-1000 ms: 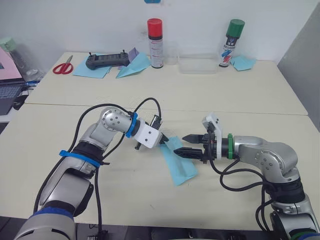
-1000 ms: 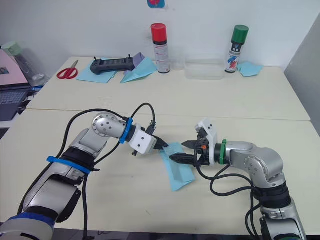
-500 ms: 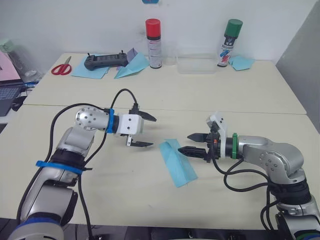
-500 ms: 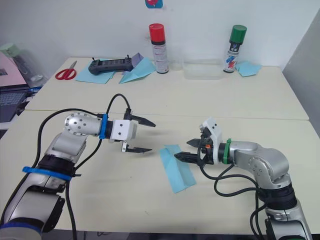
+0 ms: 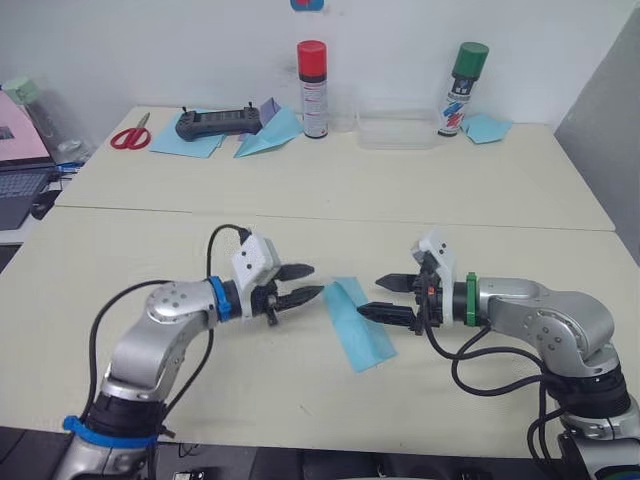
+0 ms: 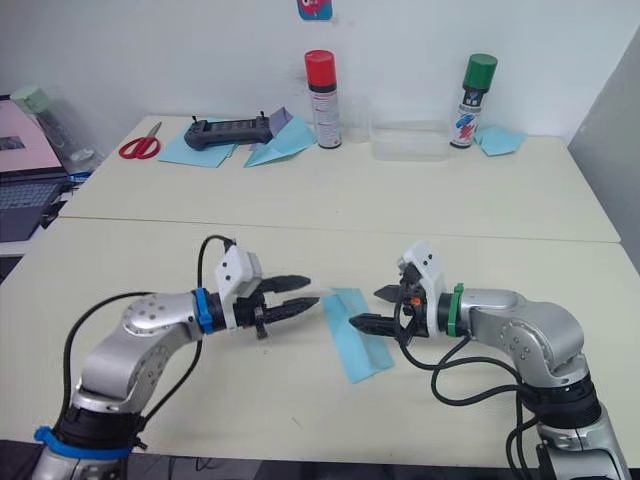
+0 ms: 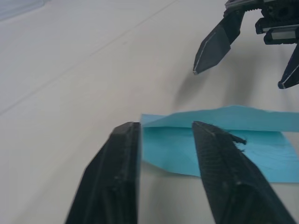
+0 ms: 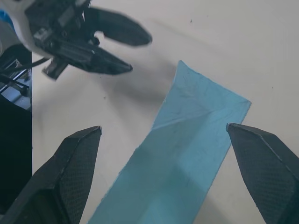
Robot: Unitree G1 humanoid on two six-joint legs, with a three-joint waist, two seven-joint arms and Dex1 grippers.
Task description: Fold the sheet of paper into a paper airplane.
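The sheet of paper [image 5: 358, 322] is a long, narrow, folded light-blue strip lying flat on the table between my two grippers. My left gripper [image 5: 315, 280] is low over the table at the strip's left upper corner, fingers a little apart and holding nothing. In the left wrist view the paper [image 7: 224, 140] lies just past my fingertips [image 7: 128, 128]. My right gripper [image 5: 370, 296] stands wide open at the strip's right edge, its lower finger over the paper. In the right wrist view the strip [image 8: 187, 154] runs between my spread fingers [image 8: 70, 172].
Along the back of the table stand a red-capped spray can [image 5: 312, 88], a clear plastic box [image 5: 397, 128] and a green-capped can [image 5: 462, 88]. A black controller [image 5: 213, 122], red scissors [image 5: 130, 133], a blue paper plane with a purple flap [image 5: 268, 130] and a blue scrap [image 5: 487, 125] lie there too.
My left gripper came off the paper, pulled back to the left with fingers wide, then came back low to the strip's left corner with fingers closer together. My right gripper stayed open beside the strip.
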